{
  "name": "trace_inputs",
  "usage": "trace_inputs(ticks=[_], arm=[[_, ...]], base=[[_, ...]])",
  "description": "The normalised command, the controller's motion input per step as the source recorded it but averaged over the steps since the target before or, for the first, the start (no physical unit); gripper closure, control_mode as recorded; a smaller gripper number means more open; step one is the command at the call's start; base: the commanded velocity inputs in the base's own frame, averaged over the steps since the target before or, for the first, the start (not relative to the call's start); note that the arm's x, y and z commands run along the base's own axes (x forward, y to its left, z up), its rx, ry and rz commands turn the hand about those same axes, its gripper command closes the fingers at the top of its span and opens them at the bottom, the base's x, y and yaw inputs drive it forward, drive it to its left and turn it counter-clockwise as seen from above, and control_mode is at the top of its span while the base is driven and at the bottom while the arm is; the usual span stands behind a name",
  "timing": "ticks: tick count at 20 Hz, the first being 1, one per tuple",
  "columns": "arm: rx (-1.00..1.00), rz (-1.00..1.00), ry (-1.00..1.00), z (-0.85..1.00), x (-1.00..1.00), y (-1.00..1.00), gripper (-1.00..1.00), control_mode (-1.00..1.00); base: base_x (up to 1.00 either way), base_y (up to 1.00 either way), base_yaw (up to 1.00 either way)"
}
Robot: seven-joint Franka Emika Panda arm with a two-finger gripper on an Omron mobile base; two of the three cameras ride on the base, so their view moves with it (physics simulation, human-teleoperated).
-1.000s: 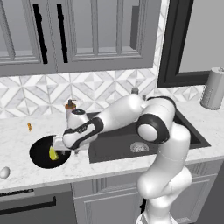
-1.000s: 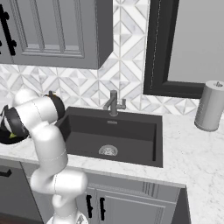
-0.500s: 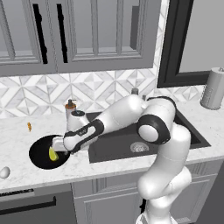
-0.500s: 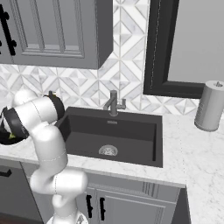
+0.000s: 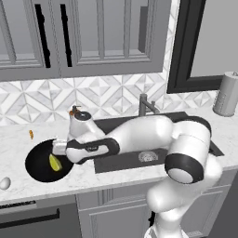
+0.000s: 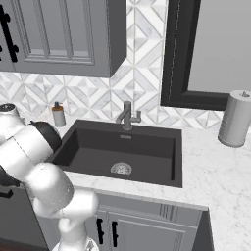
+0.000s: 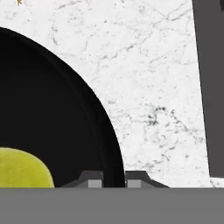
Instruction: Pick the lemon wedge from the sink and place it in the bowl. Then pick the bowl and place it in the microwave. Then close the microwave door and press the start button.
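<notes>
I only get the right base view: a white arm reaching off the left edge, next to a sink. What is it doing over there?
Observer: Its jaws are at a black bowl lifted off the counter.
Visitor: Is anything in the bowl?
Observer: Yes, a yellow lemon wedge lies inside it.
Visitor: So is it holding the bowl?
Observer: The hand view shows the jaws shut on the bowl's rim, one tip on each side.

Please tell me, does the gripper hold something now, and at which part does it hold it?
The gripper holds the bowl by its rim, one finger on each side.
</notes>
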Motion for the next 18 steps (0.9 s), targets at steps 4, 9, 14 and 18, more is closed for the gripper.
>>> trace_inputs(ticks=[4,9,14,18], arm=[[0.14,-0.20,-0.01,0.94,-0.30,-0.40,1.00,-1.00],[0.21,-0.22,0.01,0.81,-0.14,-0.59,1.00,-1.00],[0.11,-0.18,0.01,0.75,-0.29,-0.54,1.00,-1.00],[0.00,-0.13,0.00,0.91,-0.44,-0.43,1.00,-1.00]], base=[[0.00,0.00,0.00],[0.00,0.00,0.00],[0.00,0.00,0.00],[0.00,0.00,0.00]])
